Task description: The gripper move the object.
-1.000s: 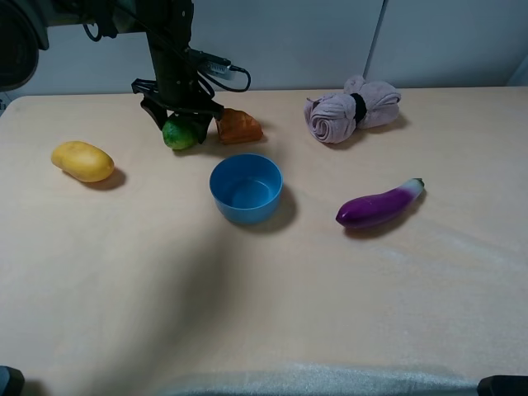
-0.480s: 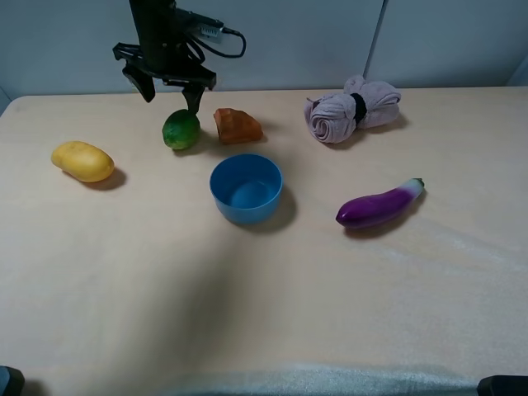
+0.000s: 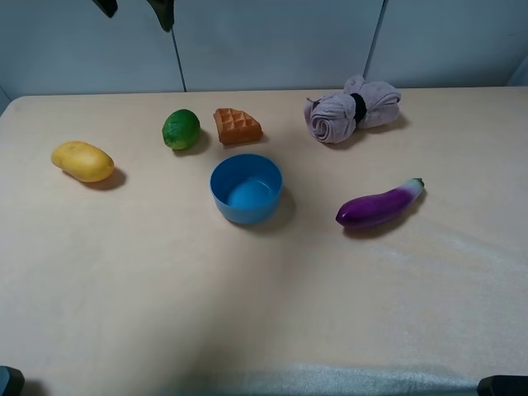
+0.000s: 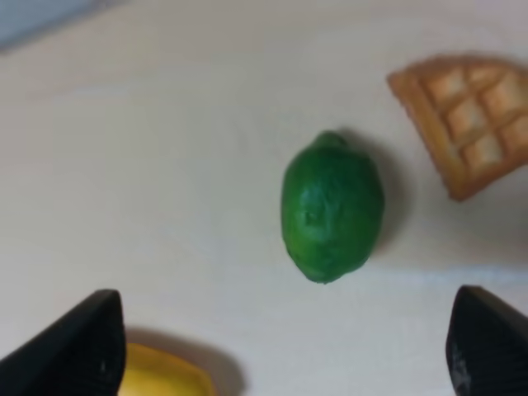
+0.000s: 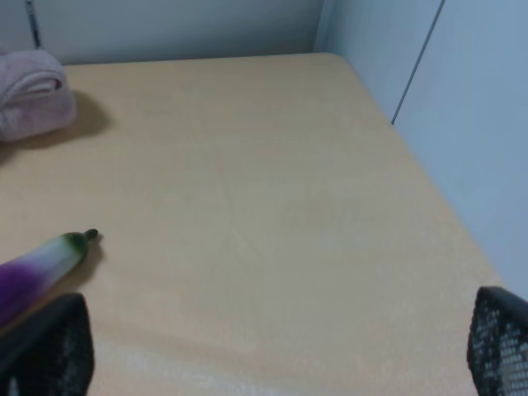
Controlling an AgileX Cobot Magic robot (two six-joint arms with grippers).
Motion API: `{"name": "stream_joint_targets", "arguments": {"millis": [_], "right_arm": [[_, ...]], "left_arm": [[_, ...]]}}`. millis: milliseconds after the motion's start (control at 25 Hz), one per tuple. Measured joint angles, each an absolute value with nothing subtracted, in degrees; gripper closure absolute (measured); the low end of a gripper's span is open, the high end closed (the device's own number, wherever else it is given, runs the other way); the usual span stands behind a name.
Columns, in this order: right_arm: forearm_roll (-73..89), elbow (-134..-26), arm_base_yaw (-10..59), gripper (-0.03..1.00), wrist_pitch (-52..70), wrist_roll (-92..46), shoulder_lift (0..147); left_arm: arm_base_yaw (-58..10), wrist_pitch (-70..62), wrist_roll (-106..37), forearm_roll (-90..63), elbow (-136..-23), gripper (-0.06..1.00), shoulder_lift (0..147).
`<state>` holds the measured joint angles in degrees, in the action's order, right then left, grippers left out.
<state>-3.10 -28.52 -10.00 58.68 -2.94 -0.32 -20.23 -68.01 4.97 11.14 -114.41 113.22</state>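
The green lime (image 3: 181, 129) lies free on the table at the back left, just left of the waffle. In the left wrist view the lime (image 4: 332, 206) sits below and between the two dark fingertips (image 4: 78, 346), apart from both. My left gripper (image 3: 136, 8) is open and empty, raised high above the lime, with only its fingertips showing at the top edge of the exterior view. It shows in its own wrist view (image 4: 285, 351) too. My right gripper (image 5: 272, 346) is open and empty over the table's right side, far from the lime.
An orange waffle piece (image 3: 238, 125) lies right of the lime. A blue bowl (image 3: 246, 188) stands in front of them. A yellow mango (image 3: 82, 161) lies at the left, a purple eggplant (image 3: 379, 206) at the right, and a rolled pink towel (image 3: 352, 109) at the back right.
My left gripper opened, let go of the lime and rose straight up almost out of view. The lime stayed on the table beside the waffle.
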Motion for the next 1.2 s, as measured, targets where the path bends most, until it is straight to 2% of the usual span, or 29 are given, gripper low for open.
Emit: {"name": "stream_joint_targets", "arguments": {"millis": [240, 720, 760, 840, 880, 1000, 1200], "right_arm": [[-3.1, -28.52, -10.0, 0.27, 58.68, -2.94, -0.32], [-3.1, -28.52, -10.0, 0.27, 58.68, -2.94, -0.32], [-3.1, -28.52, -10.0, 0.27, 58.68, -2.94, -0.32], [-3.1, -28.52, -10.0, 0.27, 58.68, -2.94, -0.32], [-3.1, -28.52, -10.0, 0.27, 58.68, -2.94, -0.32], [-3.1, -28.52, -10.0, 0.27, 58.68, -2.94, -0.32], [-3.1, -28.52, -10.0, 0.27, 58.68, -2.94, -0.32]], "left_arm": [[-17.66, -68.07, 4.97, 11.14, -110.65, 0.1, 101.55], [-0.48, -65.65, 3.78, 11.38, -70.56, 0.1, 56.63], [-0.48, -65.65, 3.78, 11.38, -70.56, 0.1, 56.63], [1.3, -65.7, 3.67, 11.57, -62.62, 0.1, 45.62], [1.3, -65.7, 3.67, 11.57, -62.62, 0.1, 45.62], [1.44, -67.22, 3.67, 11.47, -54.41, 0.1, 32.71], [1.44, -68.16, 3.59, 8.68, -47.13, 0.1, 19.74]]}}
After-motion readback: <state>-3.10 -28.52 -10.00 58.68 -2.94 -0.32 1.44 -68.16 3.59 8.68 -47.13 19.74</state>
